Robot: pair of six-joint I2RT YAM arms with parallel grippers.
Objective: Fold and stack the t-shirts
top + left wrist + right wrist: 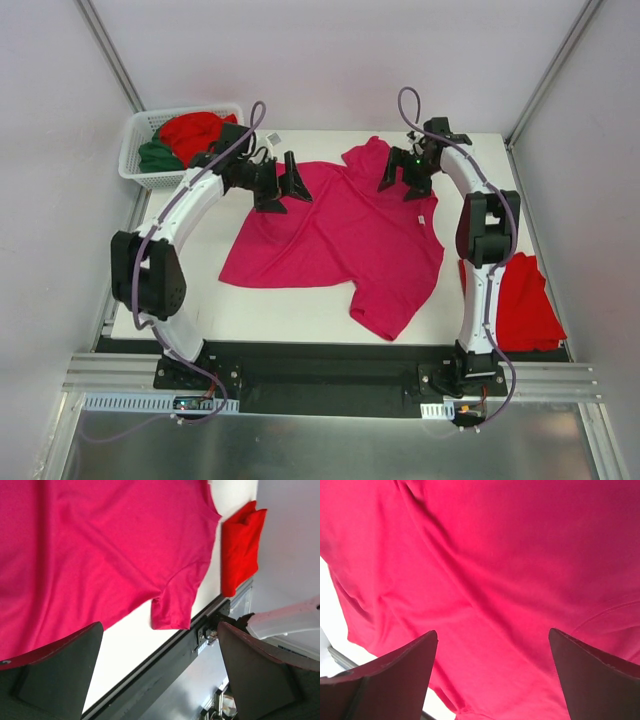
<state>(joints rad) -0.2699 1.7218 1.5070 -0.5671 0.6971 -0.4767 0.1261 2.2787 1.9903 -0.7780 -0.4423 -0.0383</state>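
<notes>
Lying spread flat on the table (pixel 290 305), the magenta t-shirt (pixel 335 235) has the left gripper (pixel 284 192) and right gripper (pixel 403 184) over its far edge, fingers released wide, grasping nothing; a folded red t-shirt (pixel 520 300) lies near-right, a bunched red t-shirt (pixel 195 132) and dark green t-shirt (pixel 158 157) fill the white basket (pixel 135 172)

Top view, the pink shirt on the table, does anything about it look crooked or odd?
The magenta t-shirt lies unfolded and skewed on the table, not square to its edges, with creases across the cloth and one sleeve reaching almost to the near edge. Nothing looks torn or spilled.
</notes>
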